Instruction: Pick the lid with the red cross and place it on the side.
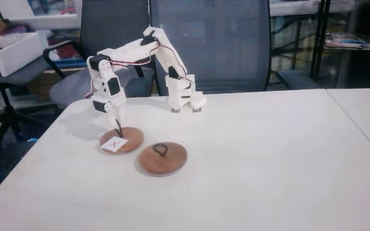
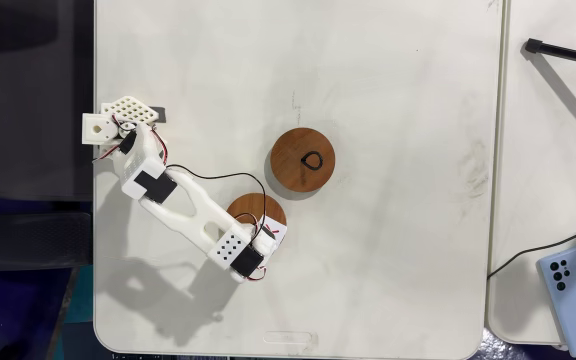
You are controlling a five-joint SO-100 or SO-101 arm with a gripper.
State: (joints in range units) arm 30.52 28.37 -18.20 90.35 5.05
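Note:
The lid with the red cross (image 1: pixel 122 141) is a small brown wooden disc lying flat on the white table (image 1: pixel 268 160), left of centre in a fixed view. Its white label (image 1: pixel 114 144) carries the red X. My gripper (image 1: pixel 117 130) points straight down onto the lid's middle, its tips at or just above the wood, with the dark handle showing at them. From above, the gripper (image 2: pixel 267 233) covers the lower part of the lid (image 2: pixel 253 208), with the label (image 2: pixel 278 233) peeking out beside it. The fingers look close together, but I cannot make out the gap.
A larger brown disc (image 1: pixel 163 158) with a black loop and no label lies close beside the lid, also seen from above (image 2: pixel 303 160). A blue phone (image 2: pixel 571 283) lies on the adjoining table. Office chairs (image 1: pixel 211 45) stand behind the arm's base (image 1: pixel 184 96).

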